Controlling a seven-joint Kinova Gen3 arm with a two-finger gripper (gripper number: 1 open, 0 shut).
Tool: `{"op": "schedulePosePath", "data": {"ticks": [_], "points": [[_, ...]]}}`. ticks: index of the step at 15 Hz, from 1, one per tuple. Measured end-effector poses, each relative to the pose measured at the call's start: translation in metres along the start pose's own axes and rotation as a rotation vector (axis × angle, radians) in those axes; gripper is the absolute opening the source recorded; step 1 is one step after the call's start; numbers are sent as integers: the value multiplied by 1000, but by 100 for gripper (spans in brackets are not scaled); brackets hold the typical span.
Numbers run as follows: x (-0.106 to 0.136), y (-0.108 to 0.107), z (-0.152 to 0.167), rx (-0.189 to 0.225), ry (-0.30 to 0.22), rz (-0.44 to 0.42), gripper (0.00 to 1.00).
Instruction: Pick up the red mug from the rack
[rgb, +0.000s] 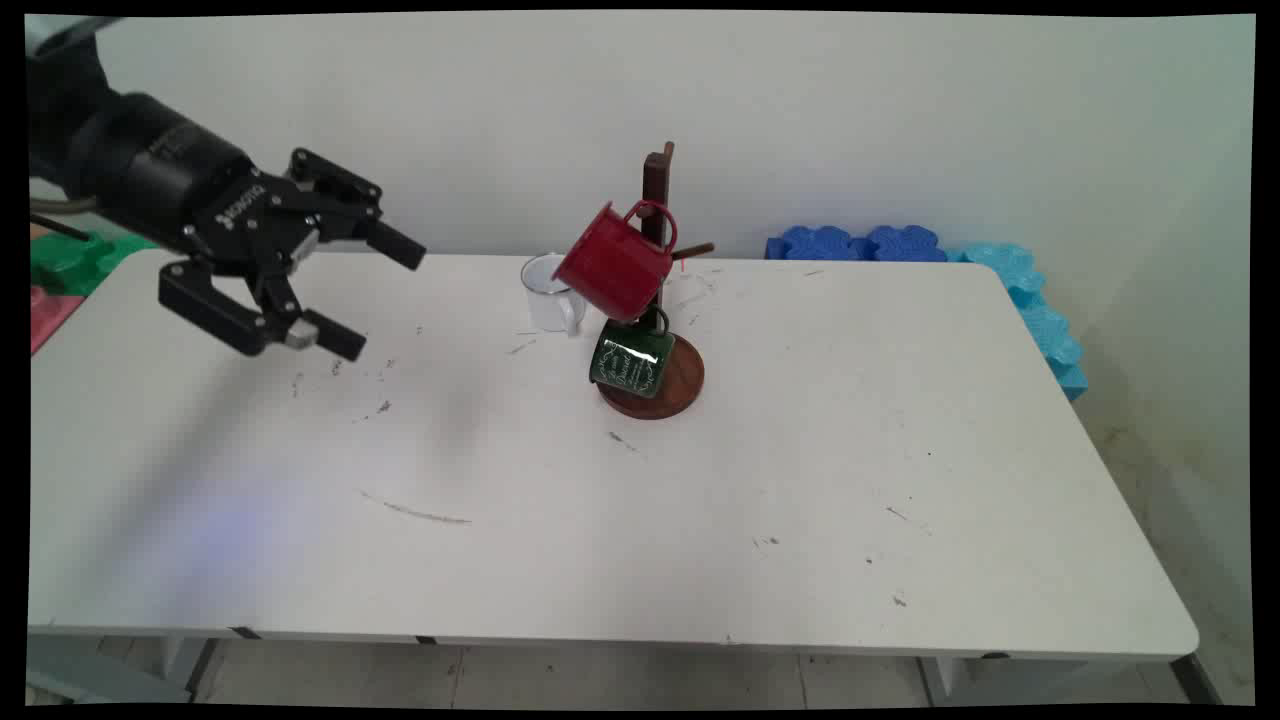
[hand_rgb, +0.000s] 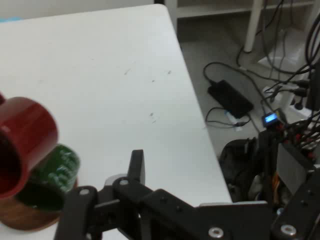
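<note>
Gripper (rgb: 370, 295): black, two-fingered, spread wide and empty, held above the table's (rgb: 640, 520) left part, pointing right.

White mug (rgb: 549, 292): enamel, upright on the table, well right of the gripper, just left of the stand.

Mug stand (rgb: 660, 370): dark wooden post, round base.

Red mug (rgb: 612, 262): glossy, hung tilted by its handle.

Green mug (rgb: 632, 360): patterned, hanging lower, beside the base.

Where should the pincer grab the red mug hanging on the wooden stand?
Probably the red mug by its rim wall, coming from the left: it hangs tilted by its handle from a peg of the stand, mouth towards the open pincer.
</note>
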Motion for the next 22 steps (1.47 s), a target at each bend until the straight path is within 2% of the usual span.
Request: {"op": "schedulePosePath", "data": {"ticks": [6,12,17,22], "points": [[6,-21,-20,61,-53,42,100],[9,-43,-20,119,-124,100,100],[14,-60,-3,166,-156,118,100],[13,-74,30,188,-166,96,100]]}}
